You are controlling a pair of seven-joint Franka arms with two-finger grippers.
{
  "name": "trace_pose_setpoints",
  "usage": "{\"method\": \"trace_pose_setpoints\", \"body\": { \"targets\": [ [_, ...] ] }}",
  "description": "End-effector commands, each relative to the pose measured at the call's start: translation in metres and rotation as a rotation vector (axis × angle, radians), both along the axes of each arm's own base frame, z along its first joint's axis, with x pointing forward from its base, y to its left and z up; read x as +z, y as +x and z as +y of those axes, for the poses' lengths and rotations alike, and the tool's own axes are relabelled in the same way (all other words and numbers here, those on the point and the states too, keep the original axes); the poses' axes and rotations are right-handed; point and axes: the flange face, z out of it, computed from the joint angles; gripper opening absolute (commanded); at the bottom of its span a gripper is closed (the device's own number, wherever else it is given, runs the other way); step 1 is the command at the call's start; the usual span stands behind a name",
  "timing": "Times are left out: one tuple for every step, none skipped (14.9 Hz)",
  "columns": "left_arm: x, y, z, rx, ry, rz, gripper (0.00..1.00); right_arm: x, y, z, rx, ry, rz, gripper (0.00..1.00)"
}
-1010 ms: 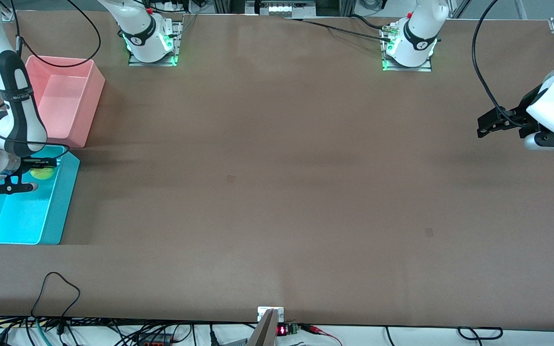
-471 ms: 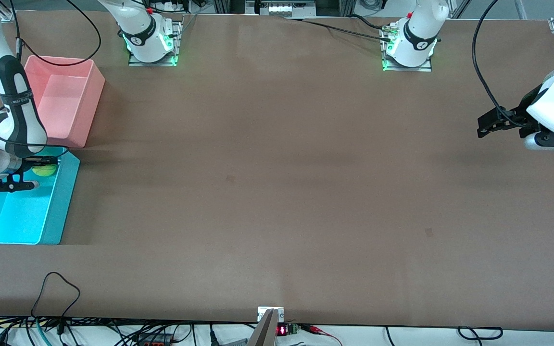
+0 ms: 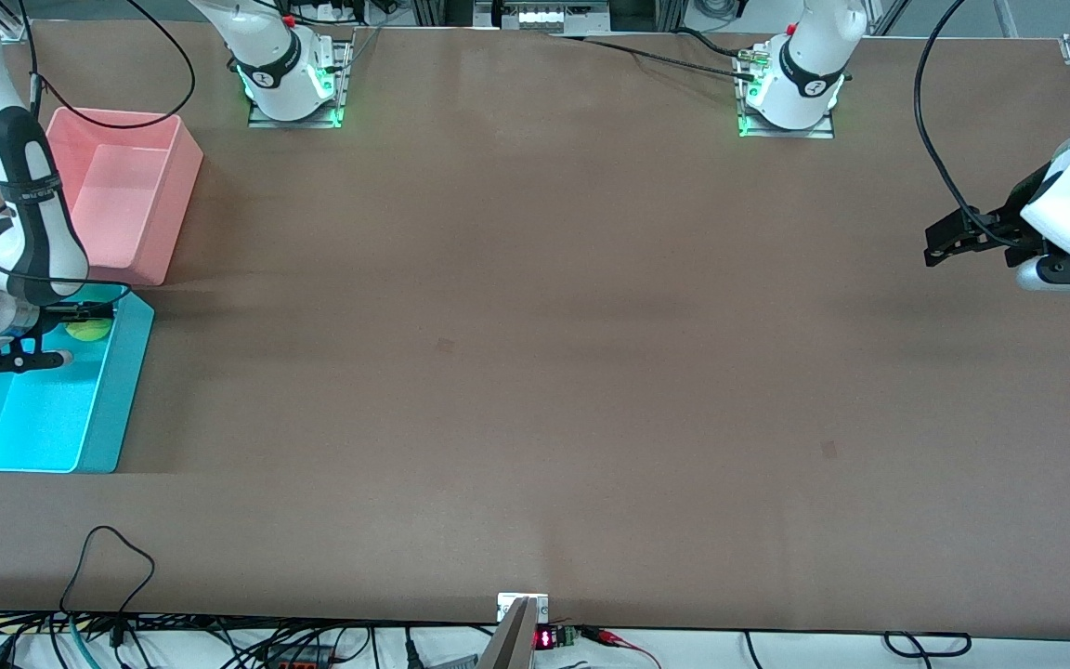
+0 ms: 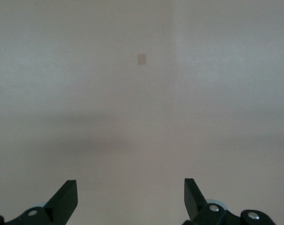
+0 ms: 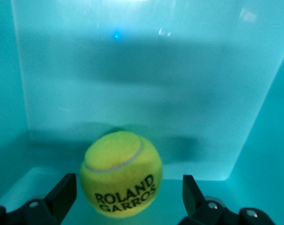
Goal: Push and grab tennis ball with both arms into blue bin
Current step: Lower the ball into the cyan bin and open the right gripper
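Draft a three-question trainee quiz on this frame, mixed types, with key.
1. True or false: the tennis ball sits in the pink bin.
2. Pick one. The right gripper has its jaws: A) shut on the ball; B) open, one on each side of the ball with gaps; C) shut on nothing.
3. Short answer: what is the left gripper over, and how do its jaws stand?

Key
1. False: it is inside the blue bin.
2. B.
3. Bare table at the left arm's end; jaws open, holding nothing.
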Motion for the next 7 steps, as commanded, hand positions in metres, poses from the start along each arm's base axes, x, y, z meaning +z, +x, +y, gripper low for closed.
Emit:
{"method": "trace_pose_setpoints", "body": {
  "targets": [
    [0.006,-0.006,0.0,-0.004,-0.001,0.0,1.0,0.057,0.015,0.015,0.028,0.003,-0.086,1.0],
    [0.006,-0.006,0.0,-0.004,-0.001,0.0,1.0,0.074,0.02,0.025,0.041,0.008,-0.109,1.0],
    [0.006,-0.006,0.001,-0.001,-0.001,0.0,1.0,0.096,0.026,0.033,0.05,0.011,-0.131,1.0],
    [0.006,-0.006,0.002,-0.001,-0.003,0.001,1.0,0.112,0.03,0.043,0.059,0.024,-0.141,1.0],
    [0.006,-0.006,0.002,0.001,-0.001,0.0,1.0,0.132,0.032,0.052,0.059,0.041,-0.158,1.0],
    [0.006,-0.006,0.002,-0.001,-0.001,0.0,1.0,0.154,0.033,0.067,0.077,0.055,-0.177,1.0],
    [0.006,-0.006,0.002,-0.001,-0.001,0.0,1.0,0.176,0.036,0.094,0.117,0.07,-0.191,1.0]
  ]
}}
